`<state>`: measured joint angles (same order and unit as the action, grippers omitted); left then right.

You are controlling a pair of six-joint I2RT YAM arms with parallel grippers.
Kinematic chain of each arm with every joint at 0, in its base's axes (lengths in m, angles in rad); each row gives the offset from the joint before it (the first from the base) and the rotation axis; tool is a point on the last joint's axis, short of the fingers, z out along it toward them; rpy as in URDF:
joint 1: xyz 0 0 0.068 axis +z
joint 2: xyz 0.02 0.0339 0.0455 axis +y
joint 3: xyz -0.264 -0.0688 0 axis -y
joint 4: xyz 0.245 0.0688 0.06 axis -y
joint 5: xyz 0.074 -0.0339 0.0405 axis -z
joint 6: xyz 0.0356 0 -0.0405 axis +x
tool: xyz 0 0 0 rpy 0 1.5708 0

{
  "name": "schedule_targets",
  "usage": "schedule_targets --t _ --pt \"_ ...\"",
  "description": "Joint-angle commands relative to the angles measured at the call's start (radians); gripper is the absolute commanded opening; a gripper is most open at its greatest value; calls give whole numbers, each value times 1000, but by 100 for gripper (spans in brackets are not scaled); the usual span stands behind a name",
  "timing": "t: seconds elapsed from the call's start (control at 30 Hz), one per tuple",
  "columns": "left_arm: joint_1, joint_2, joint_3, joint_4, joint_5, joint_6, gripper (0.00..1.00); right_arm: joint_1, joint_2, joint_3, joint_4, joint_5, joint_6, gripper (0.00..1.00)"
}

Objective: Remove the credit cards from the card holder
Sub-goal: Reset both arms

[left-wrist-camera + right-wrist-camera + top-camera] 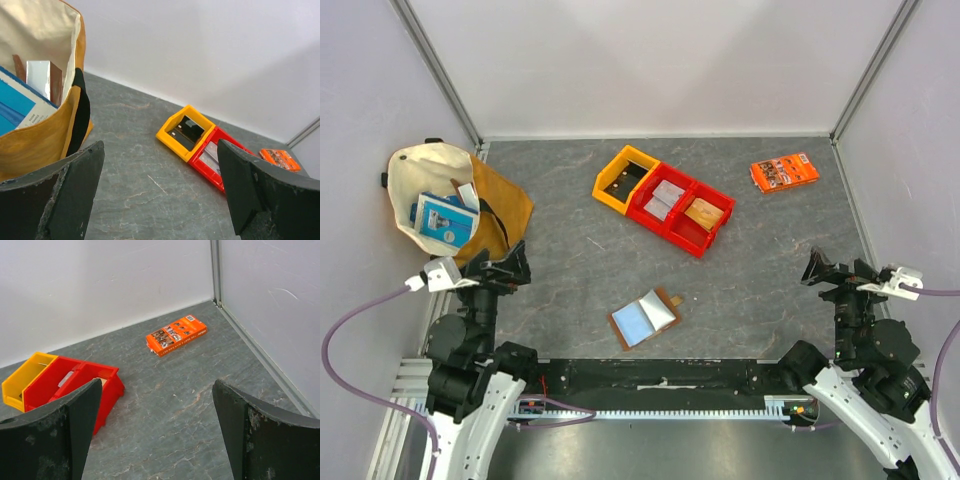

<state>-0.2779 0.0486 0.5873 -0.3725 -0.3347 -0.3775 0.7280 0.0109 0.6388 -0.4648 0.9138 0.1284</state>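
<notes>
The brown card holder (645,318) lies open on the grey table near the front middle, pale blue and grey-white inside, its tab to the right. I cannot tell cards from lining there. Grey-white cards (665,198) lie in the middle red bin, and an orange-gold card (703,213) lies in the right red bin. My left gripper (510,265) is open and empty at the front left, also seen in its wrist view (160,147). My right gripper (820,268) is open and empty at the front right (156,385). Both are well away from the holder.
A yellow bin (625,178) joins the red bins (718,228) at the back middle. An orange printed packet (785,172) lies at the back right. A cream and tan tote bag (500,205) with blue books stands at the left, close to my left gripper.
</notes>
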Motion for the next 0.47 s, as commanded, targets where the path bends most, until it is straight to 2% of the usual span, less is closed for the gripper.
schedule_targets --t 0.0,0.43 --pt "6 -39 -14 27 -38 55 99 1 -5 -11 20 37 -18 98" --pt "89 -41 -29 70 16 51 99 -1 -5 -25 35 27 -24 98"
